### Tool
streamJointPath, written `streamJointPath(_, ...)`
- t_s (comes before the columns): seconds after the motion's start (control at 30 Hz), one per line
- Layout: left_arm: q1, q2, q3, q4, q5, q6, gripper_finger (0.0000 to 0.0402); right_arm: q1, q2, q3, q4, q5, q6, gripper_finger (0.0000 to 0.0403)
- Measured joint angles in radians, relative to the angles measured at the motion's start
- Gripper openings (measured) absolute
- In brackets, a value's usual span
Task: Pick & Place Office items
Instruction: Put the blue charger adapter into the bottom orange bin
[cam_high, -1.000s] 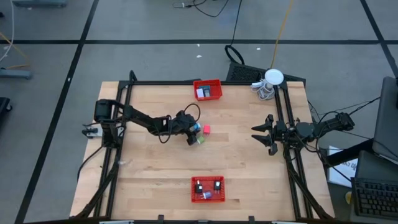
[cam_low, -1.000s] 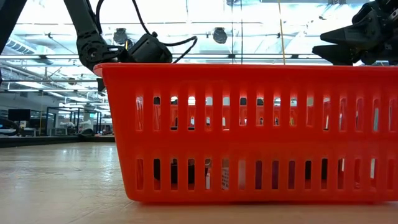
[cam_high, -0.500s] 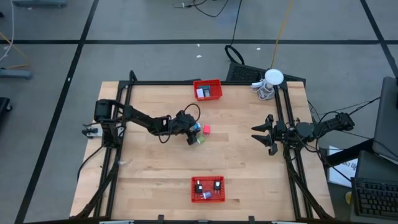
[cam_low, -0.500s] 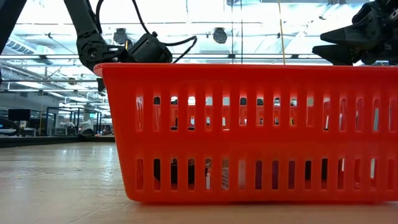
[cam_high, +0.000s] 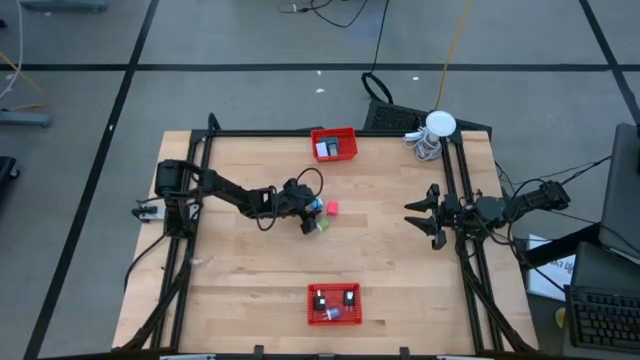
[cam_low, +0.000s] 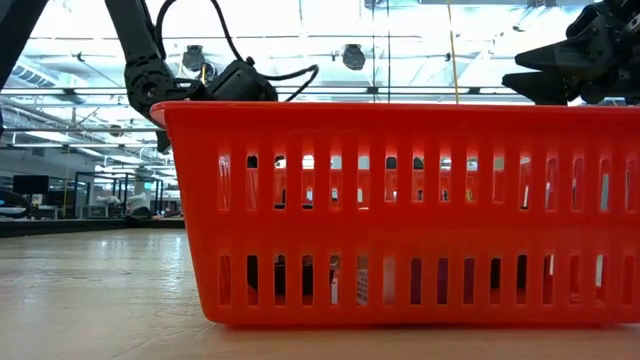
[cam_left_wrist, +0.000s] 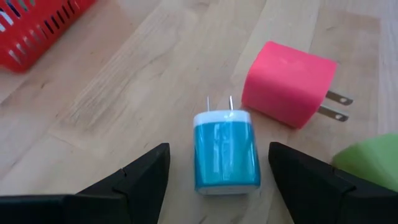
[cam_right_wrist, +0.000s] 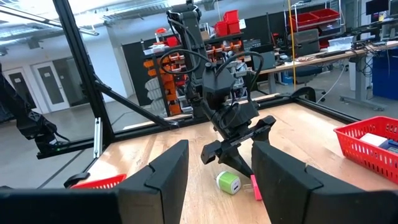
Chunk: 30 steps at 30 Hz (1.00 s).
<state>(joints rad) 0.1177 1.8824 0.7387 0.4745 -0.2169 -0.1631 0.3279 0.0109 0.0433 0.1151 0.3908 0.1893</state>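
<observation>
Three office items lie together on the wooden table: a teal-and-white charger (cam_left_wrist: 226, 153), a pink charger (cam_left_wrist: 288, 83) and a green item (cam_left_wrist: 370, 163). The teal charger lies flat, its prongs pointing away from my left gripper (cam_left_wrist: 217, 183). That gripper slants down over it, open, with one finger on either side and a gap on both. In the high view it is at mid-table (cam_high: 313, 213), with the pink charger (cam_high: 332, 209) to its right. My right gripper (cam_high: 425, 216) waits open at the table's right edge, held above the table.
One red mesh basket (cam_high: 334, 144) stands at the far edge and another (cam_high: 333, 303) near the front edge, both holding small items. The near basket (cam_low: 400, 210) fills the low view. A white round object with a coiled cable (cam_high: 438, 127) sits at the far right corner.
</observation>
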Motion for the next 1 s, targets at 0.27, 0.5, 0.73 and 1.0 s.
streamJointPath(0.27,0.0,0.0,0.0,0.001,0.0,0.0,0.0273,0.0,0.0,0.0,0.0,0.0,0.0,0.0165)
streamJointPath(0.5,0.0,0.0,0.0,0.001,0.001,0.002,0.0234,0.0,0.0,0.0,0.0,0.0,0.0,0.0165)
streamJointPath(0.73,0.0,0.0,0.0,0.001,0.002,-0.001,0.0144,0.0,0.0,0.0,0.0,0.0,0.0,0.0165)
streamJointPath(1.0,-0.004,-0.014,0.0,-0.001,0.027,0.024,0.0131,0.0,0.0,0.0,0.0,0.0,0.0,0.0165)
